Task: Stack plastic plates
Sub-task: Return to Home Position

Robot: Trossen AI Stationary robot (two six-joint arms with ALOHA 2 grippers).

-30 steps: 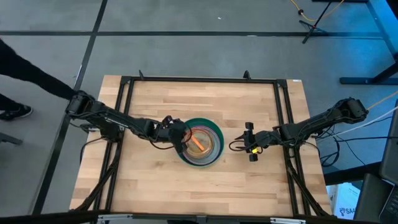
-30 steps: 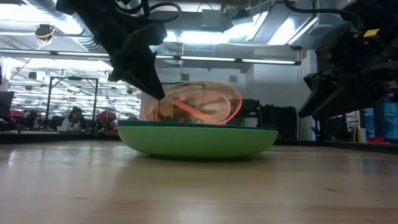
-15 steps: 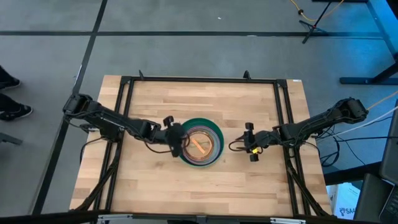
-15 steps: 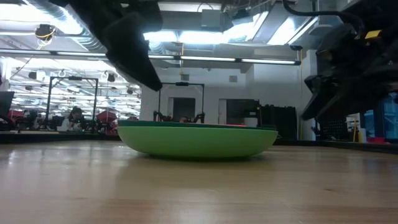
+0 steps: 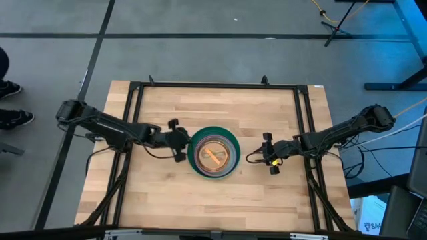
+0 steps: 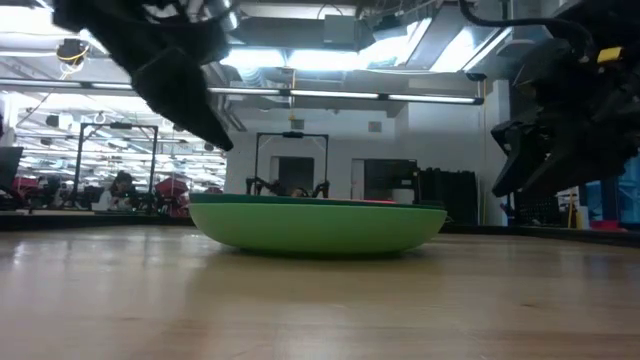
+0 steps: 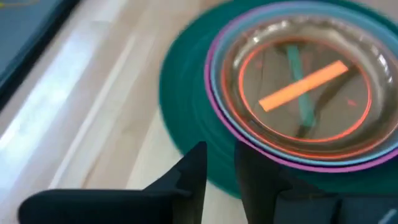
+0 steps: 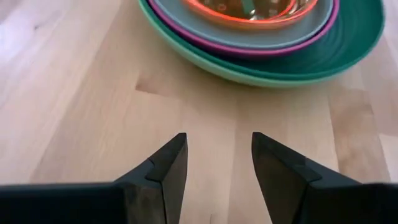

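Observation:
The plastic plates sit nested in one stack [image 5: 213,153] mid-table. Its mint green bottom plate [image 6: 315,228] rests on the wood, with dark green [image 7: 186,93], magenta and pale blue rims above it. A translucent orange-rimmed small plate [image 7: 305,87] lies on top. My left gripper [image 5: 180,141] [image 7: 221,165] hovers just left of the stack, slightly open and holding nothing. It shows raised at the upper left of the low view [image 6: 200,110]. My right gripper [image 5: 267,153] [image 8: 217,162] waits open to the right of the stack, above bare wood.
A black metal frame [image 5: 213,85] runs along the table's far edge and down both sides. Bare wood [image 5: 213,200] stretches between the stack and the near edge. A person's shoes [image 5: 13,100] show on the floor beyond the table's left side.
My left gripper let go of the small orange-rimmed plate, which it had held tilted over the stack. The plate dropped flat into the top of the stack. The left gripper then drew back toward the table's left edge and rose a little.

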